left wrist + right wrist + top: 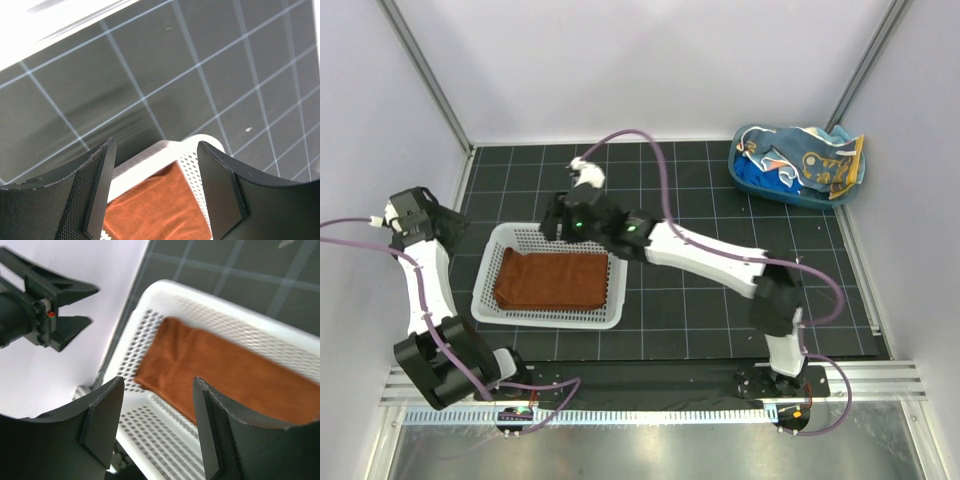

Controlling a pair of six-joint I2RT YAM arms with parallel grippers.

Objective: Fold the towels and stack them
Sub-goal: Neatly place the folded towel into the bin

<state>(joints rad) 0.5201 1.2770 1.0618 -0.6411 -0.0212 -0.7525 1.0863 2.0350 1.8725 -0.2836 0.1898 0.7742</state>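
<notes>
Stacking step on bench [720, 300]: rust-brown towel [552, 280] folded flat inside white basket [548, 318]. In blue tub [740, 176], far right: remaining towels [810, 165] heaped. Hovering over basket with right tool [157, 405] wide, empty; left tool [155, 165] wide too. Next: over to tub, pinch one towel.

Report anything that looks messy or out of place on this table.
The brown towel lies folded flat in the white basket, and nothing is odd there. The mess is in the blue tub at the far right: the other towels sit crumpled and unfolded, one draping over the rim.
</notes>
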